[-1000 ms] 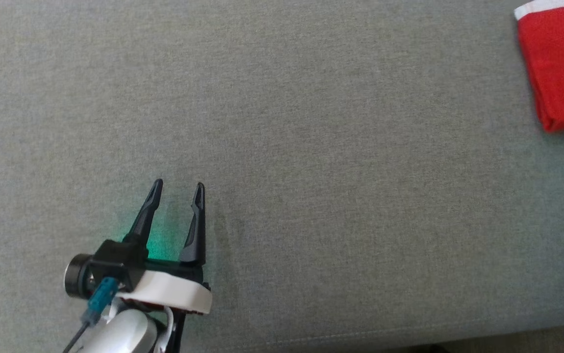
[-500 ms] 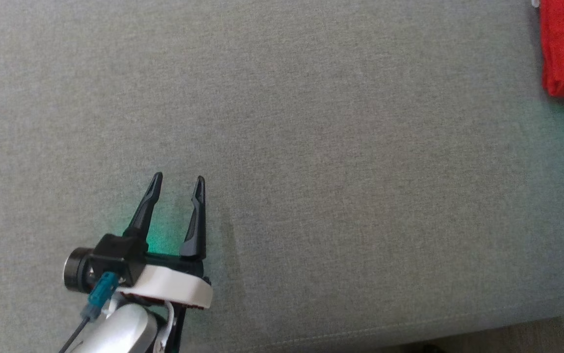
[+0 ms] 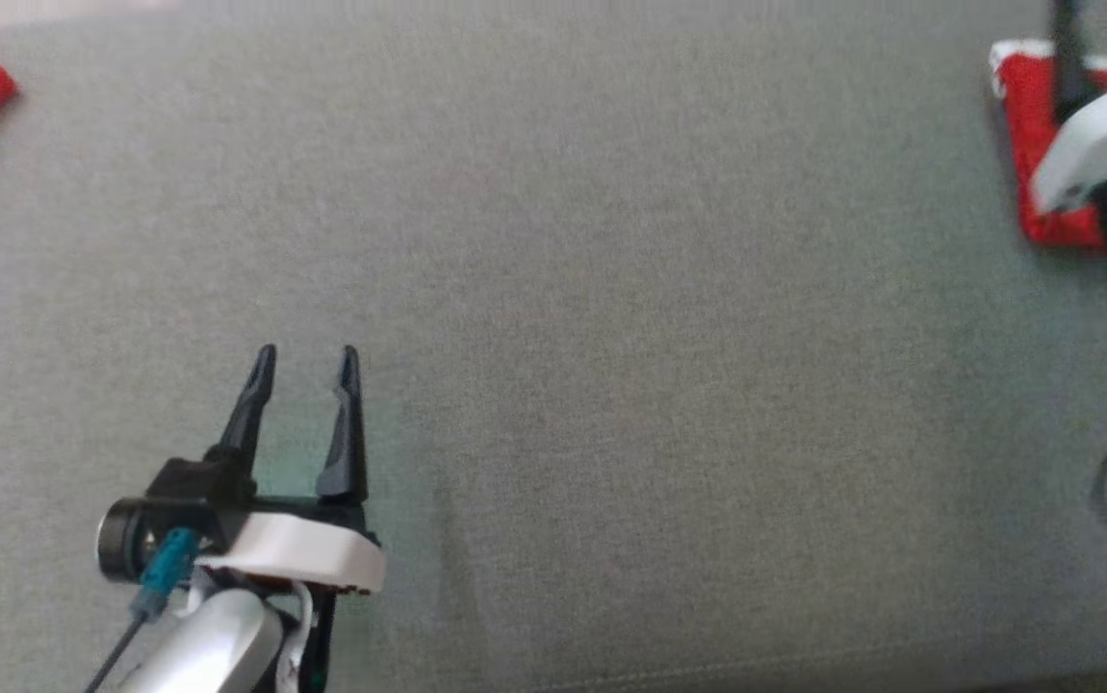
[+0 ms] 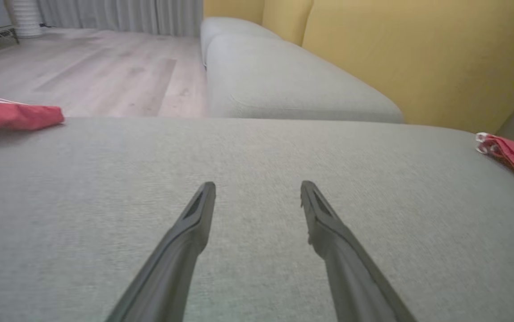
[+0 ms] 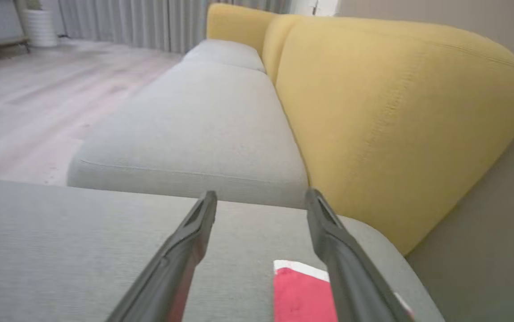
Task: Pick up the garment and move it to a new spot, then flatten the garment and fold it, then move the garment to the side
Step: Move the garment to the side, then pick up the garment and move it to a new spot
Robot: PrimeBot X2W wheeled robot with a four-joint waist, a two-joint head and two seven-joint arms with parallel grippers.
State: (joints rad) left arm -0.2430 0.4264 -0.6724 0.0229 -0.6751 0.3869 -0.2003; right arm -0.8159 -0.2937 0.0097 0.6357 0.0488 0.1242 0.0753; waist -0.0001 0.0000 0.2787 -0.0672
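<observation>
Red garment [image 3: 1020, 135] looks folded and set aside on the sofa [image 3: 611, 289]; left claw [image 3: 306, 358] and right claw [image 5: 261, 197] gape empty.

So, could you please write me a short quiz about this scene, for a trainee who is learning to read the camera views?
1. True or false: the left gripper is open and holds nothing.
2. The red garment with the white edge is: A) in the left gripper; B) loose on the grey cushion, near the right gripper; C) clamped in the right gripper.
3. Fill in: the sofa backrest is ___ in colour.
Key: 1 true; 2 B; 3 yellow.
</observation>
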